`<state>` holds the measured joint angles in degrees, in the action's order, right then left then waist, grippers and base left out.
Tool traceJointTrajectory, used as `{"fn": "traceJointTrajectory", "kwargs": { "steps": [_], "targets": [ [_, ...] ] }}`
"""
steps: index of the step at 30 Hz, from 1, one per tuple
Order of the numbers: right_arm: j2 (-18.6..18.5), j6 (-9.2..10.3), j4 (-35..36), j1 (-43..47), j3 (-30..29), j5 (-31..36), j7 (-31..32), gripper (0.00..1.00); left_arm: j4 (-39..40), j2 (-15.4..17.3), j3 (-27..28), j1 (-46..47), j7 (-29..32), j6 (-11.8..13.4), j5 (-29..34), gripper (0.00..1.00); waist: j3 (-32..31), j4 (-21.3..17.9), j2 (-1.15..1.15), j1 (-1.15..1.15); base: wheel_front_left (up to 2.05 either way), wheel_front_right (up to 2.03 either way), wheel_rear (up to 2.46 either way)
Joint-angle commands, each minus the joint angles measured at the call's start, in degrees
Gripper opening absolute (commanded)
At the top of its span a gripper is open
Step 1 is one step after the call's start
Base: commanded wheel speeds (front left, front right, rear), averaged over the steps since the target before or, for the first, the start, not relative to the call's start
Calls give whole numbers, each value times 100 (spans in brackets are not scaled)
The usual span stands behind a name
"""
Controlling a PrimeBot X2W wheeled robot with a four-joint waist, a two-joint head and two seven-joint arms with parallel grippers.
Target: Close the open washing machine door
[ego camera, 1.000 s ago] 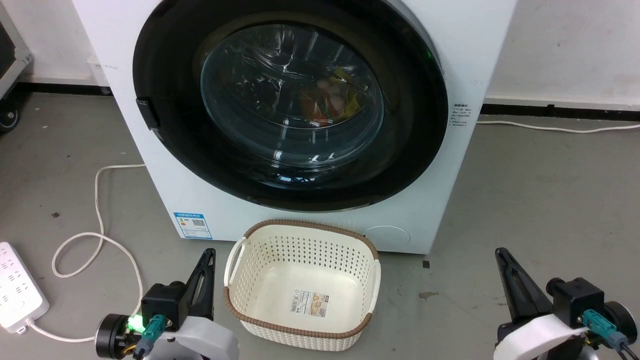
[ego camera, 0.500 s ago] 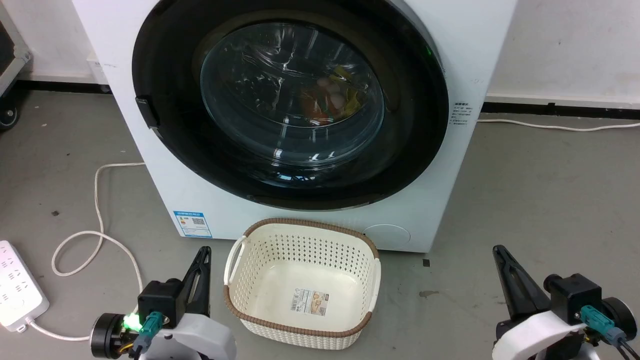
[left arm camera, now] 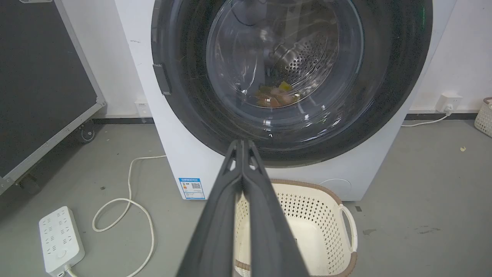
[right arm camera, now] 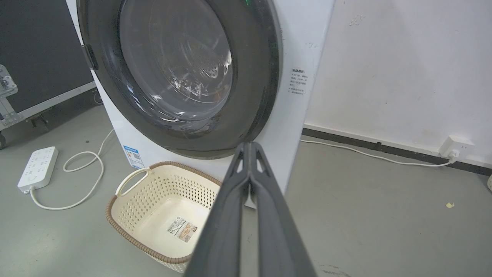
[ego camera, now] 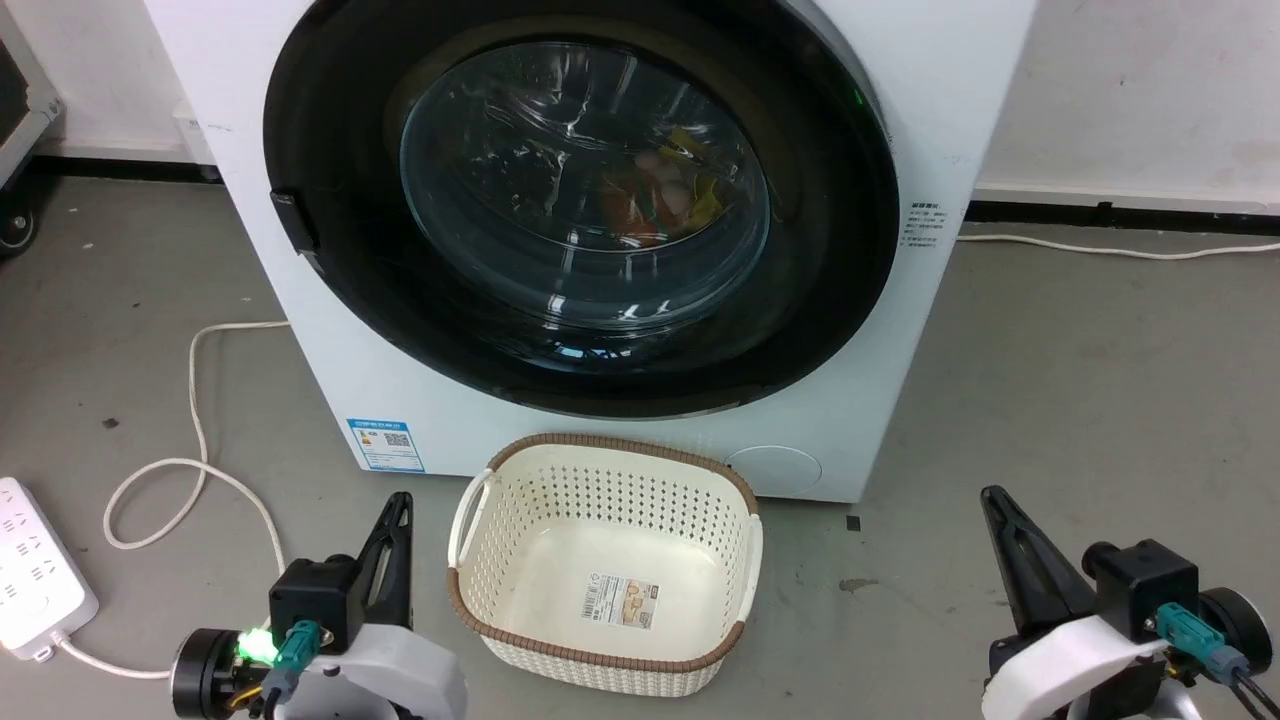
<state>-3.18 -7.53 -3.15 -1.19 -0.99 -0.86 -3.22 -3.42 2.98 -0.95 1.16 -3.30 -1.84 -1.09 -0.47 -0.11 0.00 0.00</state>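
Door shut flat against the washer, both grippers parked low

The one washing machine door [ego camera: 585, 200] fills the upper centre, its black rim flush on the single washing machine [ego camera: 940, 130], so the task looks done. That likely explains why the two grippers sit well apart from it: left gripper [ego camera: 398, 505] at lower left, right gripper [ego camera: 990, 500] at lower right, each with jaws pressed together on nothing. One cream basket [ego camera: 600, 447] stands just below the door and between them, and one power strip [ego camera: 30, 570] lies at the left edge
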Motion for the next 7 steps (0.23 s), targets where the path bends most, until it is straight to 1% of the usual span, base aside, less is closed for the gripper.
{"fn": "traceJointTrajectory", "kwargs": {
  "steps": [1, 7],
  "targets": [
    [24, 3, 66, 94, 20, 45, 27, 0, 62, -7, 27, -65, 35, 42, 46, 0, 3, 1, 0, 0, 0, 0, 0],
    [25, 4, 125, 100, 39, 55, 97, 0, 128, -8, 43, -77, 105, 76, 61, 0, 13, 3, 0, 0, 0, 0, 0]
  ]
}}
